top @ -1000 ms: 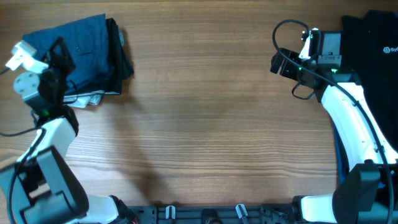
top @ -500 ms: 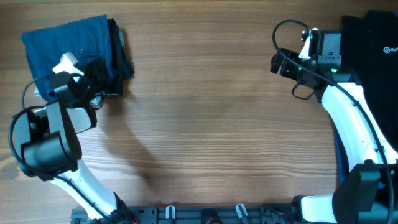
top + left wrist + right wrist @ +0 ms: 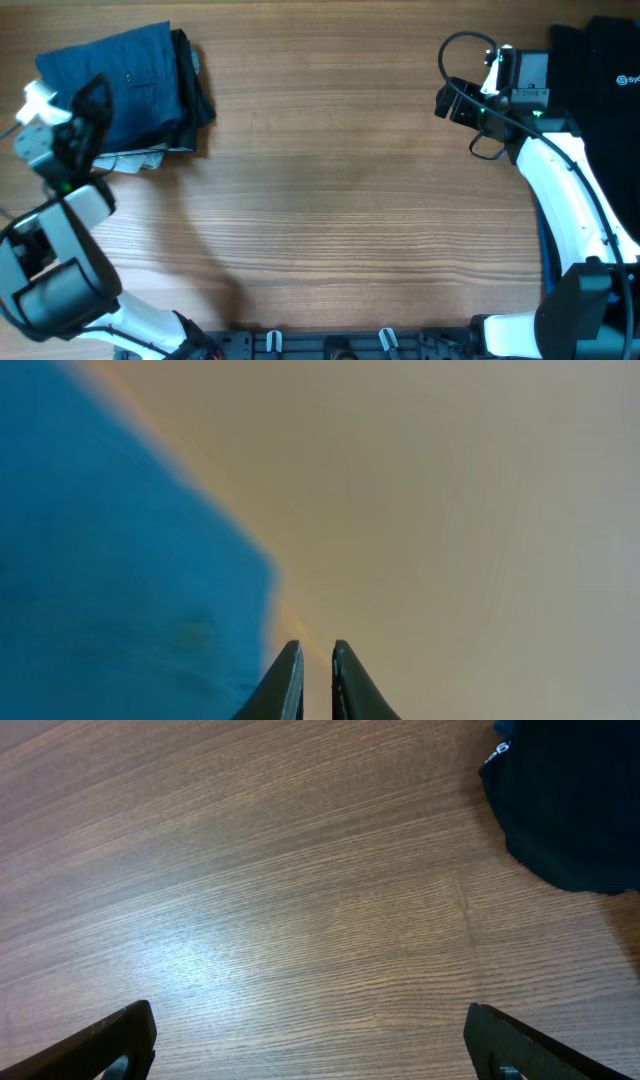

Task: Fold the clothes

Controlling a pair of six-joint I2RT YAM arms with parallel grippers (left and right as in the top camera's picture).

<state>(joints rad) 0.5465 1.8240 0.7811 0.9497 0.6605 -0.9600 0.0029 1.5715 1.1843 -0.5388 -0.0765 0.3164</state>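
1. The left hand (image 3: 316, 652) is clenched with nothing between its fingers, just beside the folded blue cloth garment (image 3: 125, 70) at the far left corner of the brown wooden bench (image 3: 330, 190).
2. The right hand (image 3: 312, 1055) is released wide and empty, near the black cloth garment (image 3: 600, 90) at the far right corner.
3. The risk, I think, is that the left hand catches the blue garment's edge and drags its folds open.
4. No container is in view.

Matt blue cloth garment (image 3: 125, 75), matt black cloth garment (image 3: 600, 90), smooth wood-grain table (image 3: 330, 200).
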